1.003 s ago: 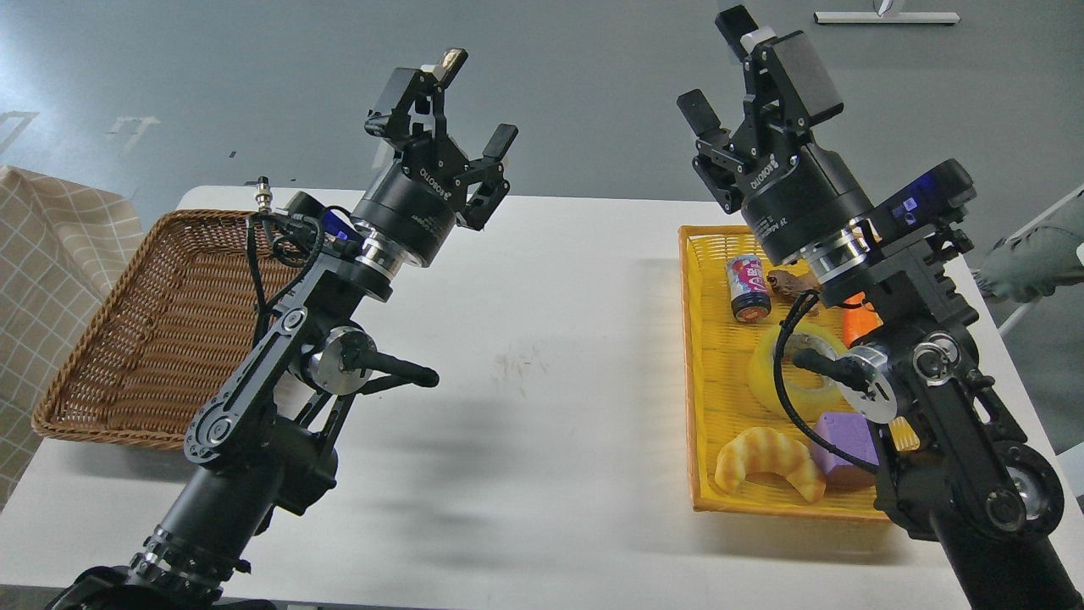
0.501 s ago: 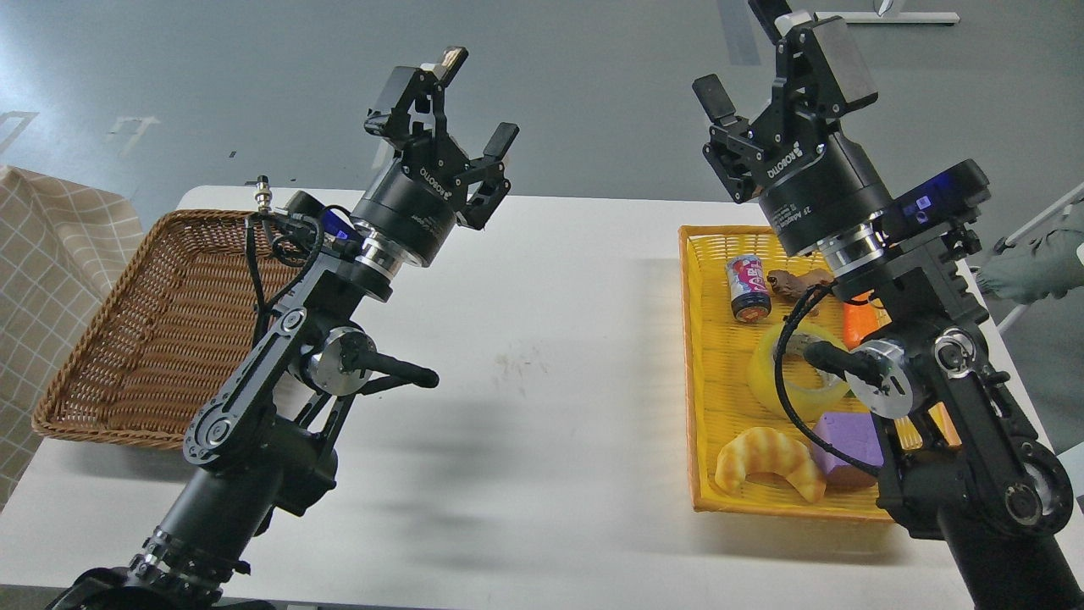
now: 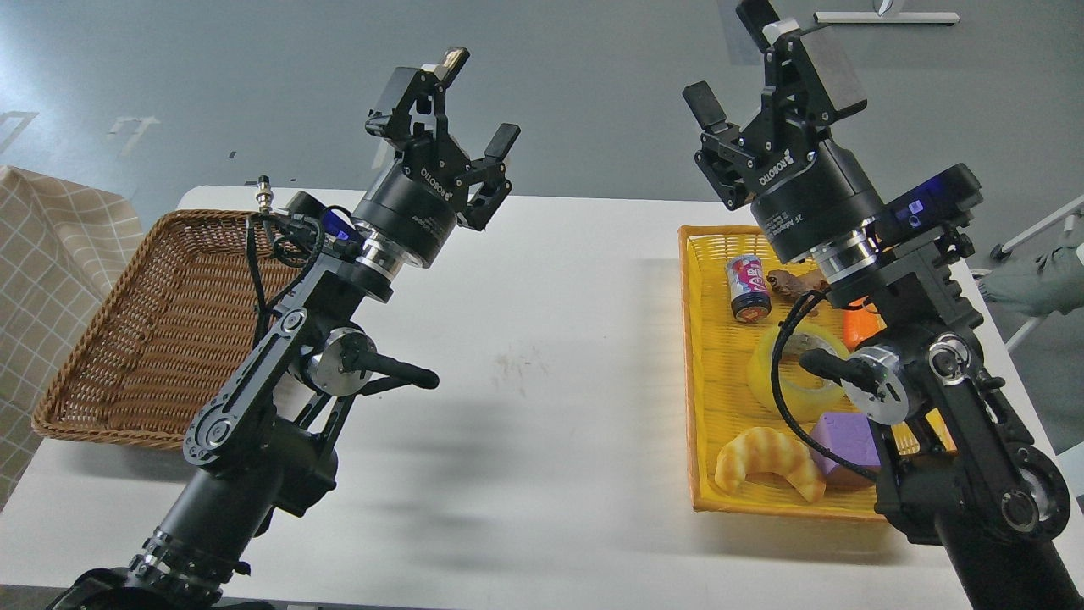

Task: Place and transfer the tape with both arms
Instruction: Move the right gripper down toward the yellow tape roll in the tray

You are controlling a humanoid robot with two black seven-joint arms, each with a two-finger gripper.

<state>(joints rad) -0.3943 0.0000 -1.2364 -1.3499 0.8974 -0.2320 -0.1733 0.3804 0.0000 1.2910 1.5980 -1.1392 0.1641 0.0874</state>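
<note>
The tape [image 3: 783, 373], a translucent yellow roll with a pale core, lies in the yellow tray [image 3: 696, 373] at the right, partly hidden behind my right arm's joint and cable. My right gripper [image 3: 737, 63] is open and empty, raised high above the tray's far end, fingers pointing up and away. My left gripper [image 3: 453, 110] is open and empty, raised above the table's far edge, right of the wicker basket [image 3: 144, 339].
The yellow tray also holds a drink can [image 3: 749, 288], a brown item [image 3: 796, 282], an orange item [image 3: 862, 326], a purple cube [image 3: 843, 440] and a golden croissant [image 3: 769, 457]. The wicker basket stands at the left. A checked cloth [image 3: 42, 263] lies at the far left.
My right gripper rose and shifted right very slightly, then came slightly back left and down. The left arm has not moved. The tape lies where it was.
</note>
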